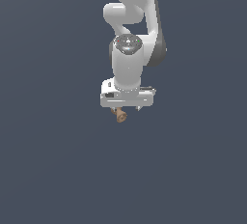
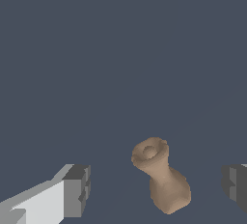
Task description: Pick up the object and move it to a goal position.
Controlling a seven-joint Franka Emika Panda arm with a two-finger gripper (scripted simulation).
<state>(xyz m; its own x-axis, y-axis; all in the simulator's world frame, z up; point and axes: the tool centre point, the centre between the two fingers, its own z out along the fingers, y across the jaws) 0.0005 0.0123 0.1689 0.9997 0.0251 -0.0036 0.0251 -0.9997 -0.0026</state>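
Tan object [image 2: 161, 177] sits between our spread fingers [image 2: 76, 190], untouched, so we judge the grasp, lift and move all remain.

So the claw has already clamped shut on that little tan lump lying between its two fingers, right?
Not quite. The tan lump does lie between the two fingers, but the claw is open: the wrist view shows clear gaps between the lump and each finger, so nothing is clamped yet.
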